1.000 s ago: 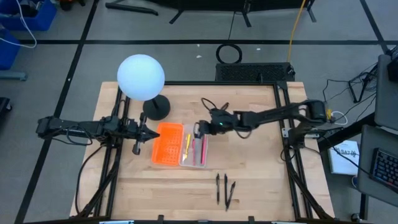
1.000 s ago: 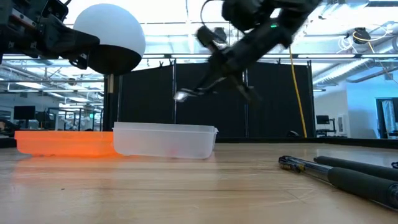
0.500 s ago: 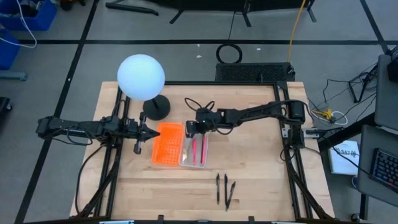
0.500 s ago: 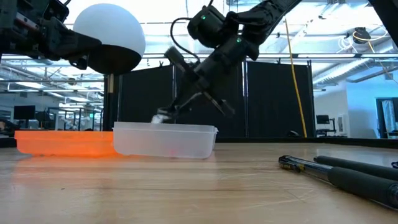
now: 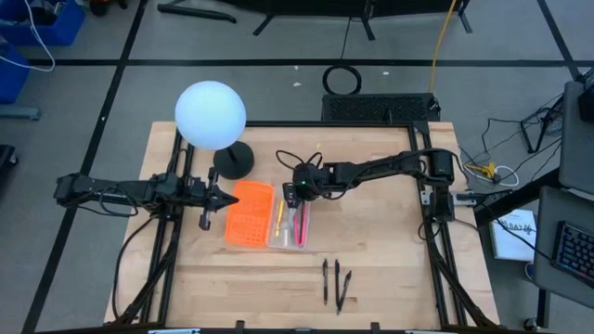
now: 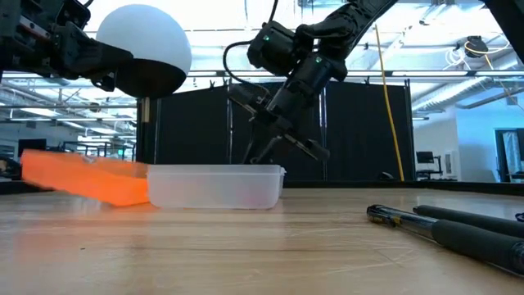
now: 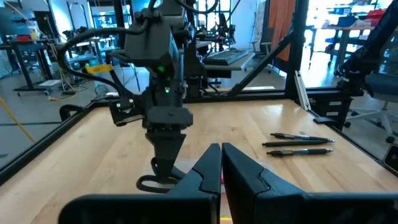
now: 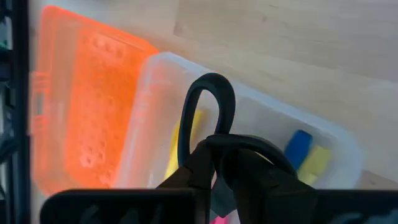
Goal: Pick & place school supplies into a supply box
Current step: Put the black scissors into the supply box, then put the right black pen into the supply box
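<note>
Supply box [image 5: 289,225] lies just right of the tray [image 5: 249,214]; pens [image 5: 333,279] sit nearer the front edge

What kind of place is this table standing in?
Probably a robotics lab or workshop. Other work tables with equipment and cables stand behind the wooden table, a black curtain screens the area, and an open industrial ceiling shows above.

Two trays [image 5: 250,212], three table pens [image 5: 332,279], one scissors [image 8: 205,118].

right hand [image 5: 293,193] over supply box [image 5: 289,238], lamp [image 5: 212,116] behind
</note>
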`<state>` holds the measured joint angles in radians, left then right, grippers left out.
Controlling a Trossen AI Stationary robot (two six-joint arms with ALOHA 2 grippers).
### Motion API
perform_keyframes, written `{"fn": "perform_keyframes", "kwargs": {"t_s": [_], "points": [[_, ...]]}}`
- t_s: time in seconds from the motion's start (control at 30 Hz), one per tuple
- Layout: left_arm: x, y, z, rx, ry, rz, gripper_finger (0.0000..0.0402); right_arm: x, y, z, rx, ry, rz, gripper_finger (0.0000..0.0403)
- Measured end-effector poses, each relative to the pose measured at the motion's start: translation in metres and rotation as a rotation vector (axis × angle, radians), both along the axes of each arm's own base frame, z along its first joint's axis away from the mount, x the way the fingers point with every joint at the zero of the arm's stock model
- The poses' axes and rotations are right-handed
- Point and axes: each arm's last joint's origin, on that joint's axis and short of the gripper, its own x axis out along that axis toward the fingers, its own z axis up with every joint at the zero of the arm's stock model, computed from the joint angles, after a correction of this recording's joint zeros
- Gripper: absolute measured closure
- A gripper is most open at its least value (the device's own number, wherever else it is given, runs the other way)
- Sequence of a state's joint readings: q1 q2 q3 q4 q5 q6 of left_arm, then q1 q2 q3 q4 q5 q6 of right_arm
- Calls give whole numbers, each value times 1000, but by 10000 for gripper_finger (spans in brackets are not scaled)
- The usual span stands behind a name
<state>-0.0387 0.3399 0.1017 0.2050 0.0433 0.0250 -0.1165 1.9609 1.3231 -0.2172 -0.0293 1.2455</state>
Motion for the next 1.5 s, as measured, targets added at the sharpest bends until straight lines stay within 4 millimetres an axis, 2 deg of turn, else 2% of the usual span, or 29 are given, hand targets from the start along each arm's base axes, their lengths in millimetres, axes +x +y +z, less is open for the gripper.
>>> {"fn": "perform_keyframes", "kwargs": {"t_s": [0.27, 0.67, 0.9, 1.17, 1.33, 1.5], "points": [[0, 0, 0, -1, 2, 0, 380, 1, 1, -9, 21, 13, 17, 367], [0, 0, -1, -2, 15, 0, 380, 0, 1, -7, 5, 27, 40, 285], [0, 0, -1, 3, 15, 0, 380, -2, 2, -2, -6, 27, 59, 274], [0, 0, -2, 1, 21, 0, 380, -12, 10, 46, -91, -82, 131, 273], [0, 0, -2, 0, 22, 0, 380, -30, 39, 96, -307, -165, 231, 283], [0, 0, -3, -3, 31, 1, 380, -65, 80, 137, -597, -153, 220, 310]]}}
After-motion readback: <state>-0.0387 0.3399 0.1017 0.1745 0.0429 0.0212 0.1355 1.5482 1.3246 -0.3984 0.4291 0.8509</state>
